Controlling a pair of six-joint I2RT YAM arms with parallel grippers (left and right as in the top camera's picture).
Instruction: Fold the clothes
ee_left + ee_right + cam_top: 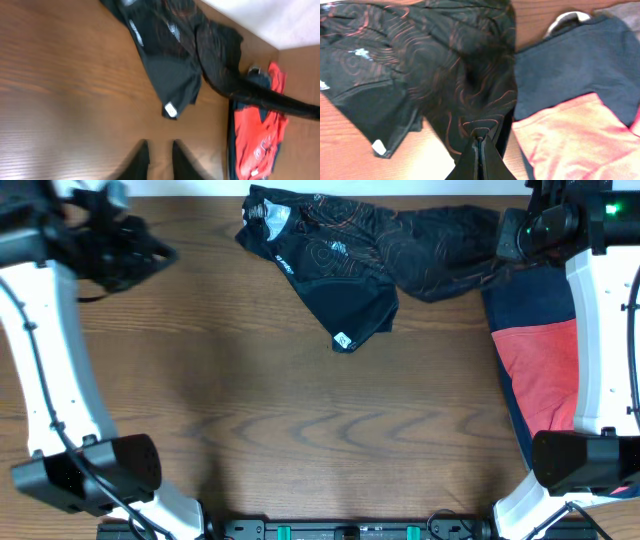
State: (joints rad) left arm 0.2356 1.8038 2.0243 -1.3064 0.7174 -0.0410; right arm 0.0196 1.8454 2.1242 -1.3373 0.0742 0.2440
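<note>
At the far edge of the surface (300, 440), the black jersey (330, 260) lies crumpled and spread from the middle towards the right. Fine reddish contour lines run over its cloth. One flap hangs towards the near side and ends in a small white label (344, 341).

The jersey's right end is drawn out into a narrow, taut band that leads to the right pincer (479, 137). In the right wrist view the two fingers are pressed together with only a thin seam between them. A fold of the black cloth is pinched at their tips, so this pincer is clamped on the jersey's right end, and the rest of the garment fans out beyond it and to its left.

Just to the right of that grip lies the red-and-navy garment (540, 350), flat along the right side of the surface. Its navy part is towards the far edge and its red part nearer. The jersey's stretched end crosses over the navy part.

The left pincer (160, 145) is over bare wood at the far left, well apart from the jersey. Its fingers stand a narrow gap apart and hold nothing. In its own view the jersey's labelled flap lies ahead of the fingertips, without touching them.
</note>
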